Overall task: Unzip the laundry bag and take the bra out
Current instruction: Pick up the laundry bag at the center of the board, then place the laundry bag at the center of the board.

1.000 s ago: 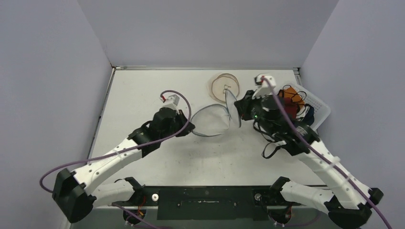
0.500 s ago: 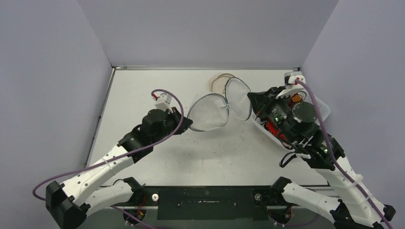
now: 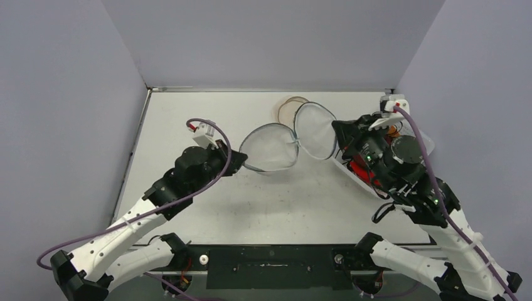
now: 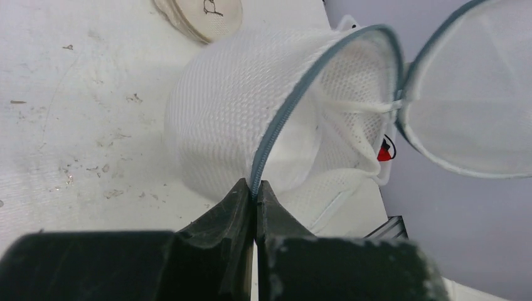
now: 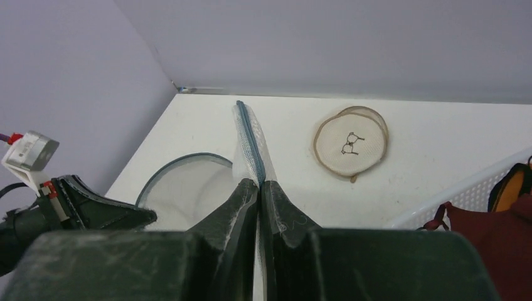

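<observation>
Left gripper (image 4: 254,189) is clamped on the grey zip rim of one mesh half, right gripper (image 5: 259,185) pinched likewise on the other, and the laundry bag (image 3: 271,148) spreads open between them like a clamshell. Unzipping looks done; the white cup ahead of the left gripper shows only an inner strap, while a flat, round beige item lies on the table (image 5: 439,128) beyond the right gripper. Next up, likely: lower the bag and release.
</observation>
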Controlling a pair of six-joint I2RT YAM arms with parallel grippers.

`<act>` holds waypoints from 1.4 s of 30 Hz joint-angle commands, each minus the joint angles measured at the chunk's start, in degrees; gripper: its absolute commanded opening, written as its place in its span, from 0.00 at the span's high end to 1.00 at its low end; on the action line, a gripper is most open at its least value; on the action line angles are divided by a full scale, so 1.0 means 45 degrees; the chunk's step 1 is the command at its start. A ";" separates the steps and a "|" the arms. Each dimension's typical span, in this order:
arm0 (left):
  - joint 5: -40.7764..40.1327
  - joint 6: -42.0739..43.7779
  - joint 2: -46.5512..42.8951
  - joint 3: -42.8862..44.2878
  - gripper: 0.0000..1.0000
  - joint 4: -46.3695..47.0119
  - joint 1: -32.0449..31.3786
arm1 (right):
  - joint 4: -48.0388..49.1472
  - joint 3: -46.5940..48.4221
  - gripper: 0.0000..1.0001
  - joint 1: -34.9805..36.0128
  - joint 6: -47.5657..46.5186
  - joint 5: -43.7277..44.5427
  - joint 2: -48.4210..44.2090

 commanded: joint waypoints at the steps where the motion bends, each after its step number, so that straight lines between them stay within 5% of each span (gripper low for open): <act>1: 0.0620 -0.0375 0.1312 -0.1612 1.00 0.0131 -0.0027 | -0.0695 -0.1864 0.95 0.0058 0.0380 0.1044 0.0428; 5: 0.1558 -0.0323 0.2680 -0.1756 1.00 -0.0004 -0.0025 | -0.0902 -0.3392 0.95 0.0023 0.0955 0.1219 0.1060; 14: -0.0376 0.1048 0.0257 0.1943 1.00 -0.0470 -0.0122 | -0.0144 0.1117 0.95 0.0078 -0.0868 0.1334 0.0091; 25: 0.0191 -0.0176 0.2242 -0.1827 1.00 -0.0092 -0.0121 | -0.1105 -0.2992 0.95 0.0078 0.0975 0.2243 -0.0746; 38: -0.0381 0.0151 0.1770 -0.1019 1.00 0.0292 -0.0449 | -0.1095 -0.2880 0.95 0.0097 0.3182 0.0950 -0.0970; 42: -0.0084 0.0150 0.1981 -0.1119 0.88 0.0270 -0.0472 | -0.0825 -0.3867 0.95 0.0097 0.3480 0.0775 -0.0617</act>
